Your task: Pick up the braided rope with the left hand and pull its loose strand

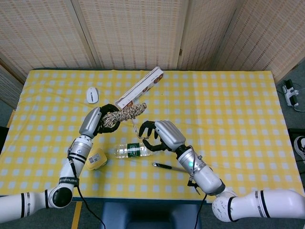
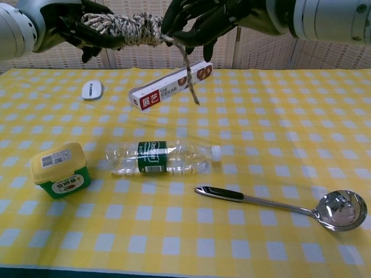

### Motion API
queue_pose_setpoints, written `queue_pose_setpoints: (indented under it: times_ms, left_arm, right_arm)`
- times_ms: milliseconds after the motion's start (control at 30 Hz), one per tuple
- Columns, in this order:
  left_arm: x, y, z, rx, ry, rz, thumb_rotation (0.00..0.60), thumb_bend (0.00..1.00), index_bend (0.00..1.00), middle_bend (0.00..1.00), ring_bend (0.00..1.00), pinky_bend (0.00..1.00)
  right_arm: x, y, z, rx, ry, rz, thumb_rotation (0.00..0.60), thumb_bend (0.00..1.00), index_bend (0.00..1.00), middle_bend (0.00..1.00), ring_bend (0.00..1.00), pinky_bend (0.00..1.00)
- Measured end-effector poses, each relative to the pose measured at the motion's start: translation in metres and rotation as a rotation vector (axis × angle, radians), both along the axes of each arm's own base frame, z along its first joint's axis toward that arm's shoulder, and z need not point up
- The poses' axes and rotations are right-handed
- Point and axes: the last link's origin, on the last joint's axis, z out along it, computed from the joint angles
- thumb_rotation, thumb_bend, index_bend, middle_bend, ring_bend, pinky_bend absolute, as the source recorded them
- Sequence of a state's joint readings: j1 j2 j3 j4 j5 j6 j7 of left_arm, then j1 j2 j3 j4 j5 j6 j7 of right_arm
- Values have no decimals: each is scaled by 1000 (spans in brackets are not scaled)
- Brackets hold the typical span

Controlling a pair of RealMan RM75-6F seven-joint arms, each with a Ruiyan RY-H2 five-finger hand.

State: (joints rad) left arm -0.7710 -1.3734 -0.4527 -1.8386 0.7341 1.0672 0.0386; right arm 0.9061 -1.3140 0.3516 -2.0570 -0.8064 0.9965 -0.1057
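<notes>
The braided rope (image 1: 125, 112) is a beige and brown bundle held above the table, left of centre. My left hand (image 1: 96, 122) grips its left end; in the chest view this hand (image 2: 68, 22) and the rope (image 2: 124, 25) sit at the top edge. My right hand (image 1: 160, 135) is to the right of the bundle, its fingers open beside the loose strand (image 1: 136, 128) that runs out from the rope's right end. In the chest view the right hand (image 2: 204, 21) touches the rope's end and the strand (image 2: 189, 70) hangs down below it.
On the yellow checked table (image 1: 228, 105) lie a clear bottle (image 2: 159, 156), a metal spoon (image 2: 278, 204), a yellow-lidded tub (image 2: 59, 169), a long red and white box (image 2: 171, 87) and a white mouse (image 2: 91, 89). The bottle and tub sit below the raised hands.
</notes>
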Motion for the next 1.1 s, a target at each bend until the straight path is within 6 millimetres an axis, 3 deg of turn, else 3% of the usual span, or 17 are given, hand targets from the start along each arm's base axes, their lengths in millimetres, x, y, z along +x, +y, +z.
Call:
queue_pose_setpoints:
  times_ms: [167, 433, 633, 867, 1100]
  left_arm:
    - [0, 2, 11, 9, -65, 8, 600, 730, 735, 721, 718, 751]
    - [-4, 4, 22, 7, -123, 20, 600, 730, 733, 721, 715, 751]
    - [-10, 2, 29, 11, -153, 16, 600, 730, 733, 721, 712, 751]
    - [-17, -4, 31, 12, -184, 2, 600, 730, 731, 721, 708, 751]
    - [-23, -12, 34, 12, -239, -7, 600, 730, 731, 721, 708, 751]
  right_arm:
    - [-6, 2, -1, 17, -12, 23, 600, 482, 15, 211, 313, 456]
    - [-23, 7, 7, -16, -3, 51, 600, 482, 0, 29, 108, 235]
    - [-50, 15, 23, -124, 44, 58, 600, 482, 0, 41, 119, 217]
    - [-103, 38, 52, -297, 145, 19, 600, 482, 0, 99, 167, 218]
    - [-174, 81, 81, -441, 290, -83, 600, 482, 0, 98, 164, 180]
